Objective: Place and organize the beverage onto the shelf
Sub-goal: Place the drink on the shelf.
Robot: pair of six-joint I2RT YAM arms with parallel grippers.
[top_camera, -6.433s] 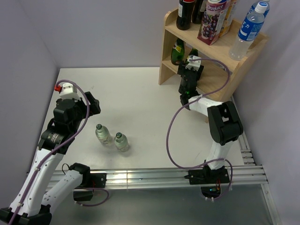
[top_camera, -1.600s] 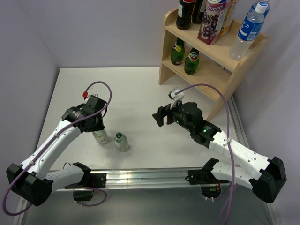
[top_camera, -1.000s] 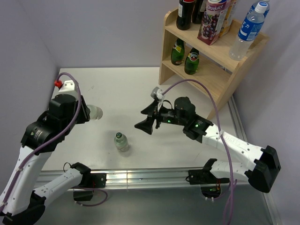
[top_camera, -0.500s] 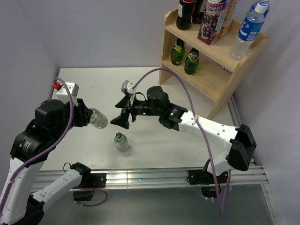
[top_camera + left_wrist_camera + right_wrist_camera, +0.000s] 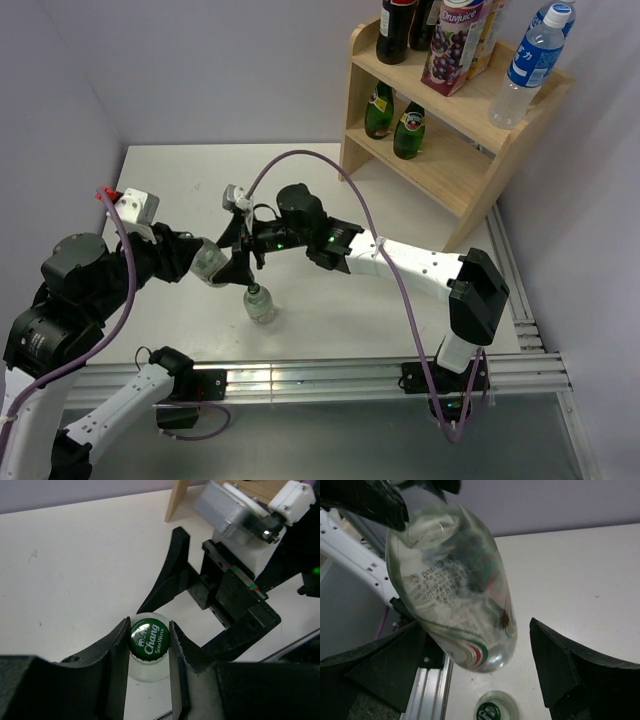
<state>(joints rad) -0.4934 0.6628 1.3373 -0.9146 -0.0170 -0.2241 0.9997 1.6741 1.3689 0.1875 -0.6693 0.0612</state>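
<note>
A handover looks to be the step in hand: the left gripper (image 5: 149, 630) pinches the clear soda bottle (image 5: 455, 580) at its neck, just under the green cap (image 5: 148, 639), holding it tilted above the near-left part of the table (image 5: 300, 180); its base points toward the right gripper (image 5: 475, 635), whose fingers stand spread either side of the lower body; to do this well the right should slide further along the body and close squarely across it, and the left should let go only once that grip is firm, since the smooth wall could slip; whether a right finger already touches is hard to tell, probably not; a second bottle (image 5: 259, 303) stands just beneath; the shelf (image 5: 455, 160) at far right is cut off on top, its back rows hidden.
</note>
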